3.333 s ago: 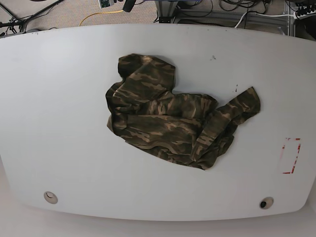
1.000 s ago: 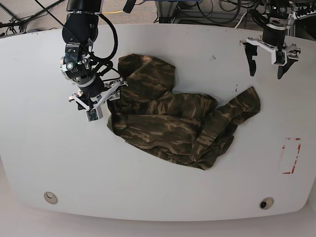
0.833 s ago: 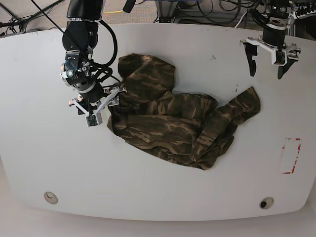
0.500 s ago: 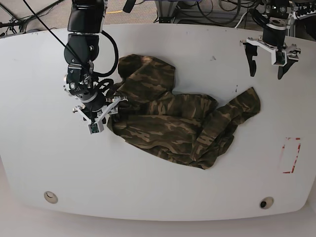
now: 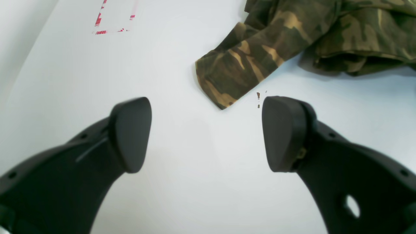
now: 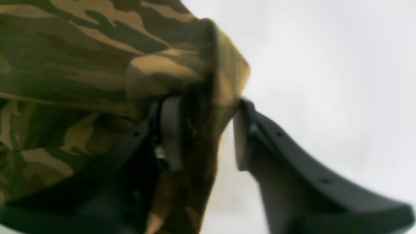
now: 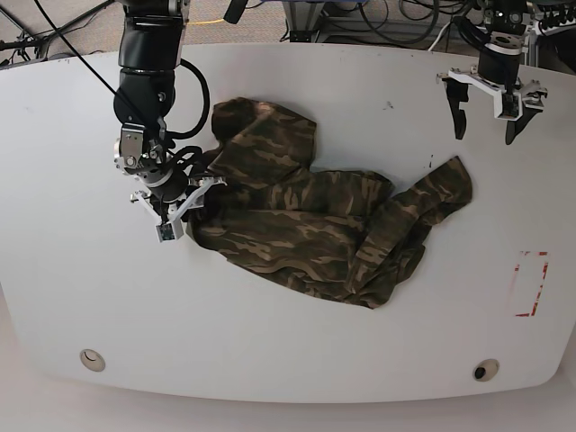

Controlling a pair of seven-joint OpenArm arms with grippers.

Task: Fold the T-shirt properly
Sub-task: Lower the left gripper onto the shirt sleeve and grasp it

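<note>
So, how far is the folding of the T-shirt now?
Nothing is folded: the T-shirt lies crumpled on the table. In hand: the right claw has cloth from the shirt's edge between its fingers. The left claw hangs open over bare table near a sleeve. Spreading flat and every fold remain.

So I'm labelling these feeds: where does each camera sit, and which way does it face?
Base: high above, looking down on the table, the T-shirt and both arms.
Left wrist: behind the open left pincer, facing a sleeve and red marks.
Right wrist: behind the right pincer, which has cloth between its jaws.
All three show the T-shirt.
</note>
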